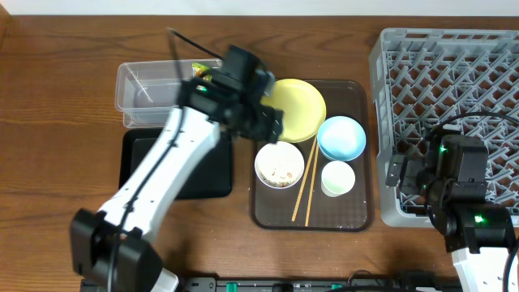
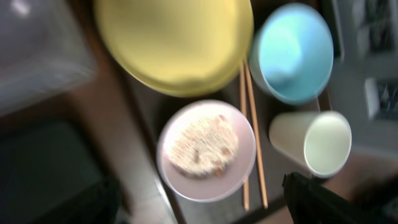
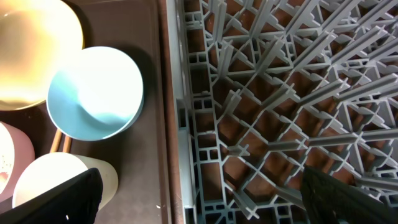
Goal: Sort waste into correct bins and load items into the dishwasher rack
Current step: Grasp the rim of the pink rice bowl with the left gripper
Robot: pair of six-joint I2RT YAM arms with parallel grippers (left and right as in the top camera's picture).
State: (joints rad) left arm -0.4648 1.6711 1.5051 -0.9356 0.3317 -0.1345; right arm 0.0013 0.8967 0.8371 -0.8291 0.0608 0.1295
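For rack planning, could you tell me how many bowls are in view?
2: the light blue bowl beside the yellow plate; the white bowl with leftovers in front of that plate.

The light blue bowl (image 3: 94, 93) sits on the brown tray (image 3: 151, 155), just beside the grey dishwasher rack (image 3: 202, 152).

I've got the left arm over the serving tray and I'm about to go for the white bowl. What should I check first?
1. Left fingers open, nothing between them: ok.
2. Right fingers open, at the dishwasher rack edge, away from the bowl: ok.
3. White bowl upright on the serving tray: ok.
4. Bowl emptied of leftovers: not ok, a heap lies inside.
5. Chopsticks clear of the bowl's rim: cannot tell, they run right beside it.
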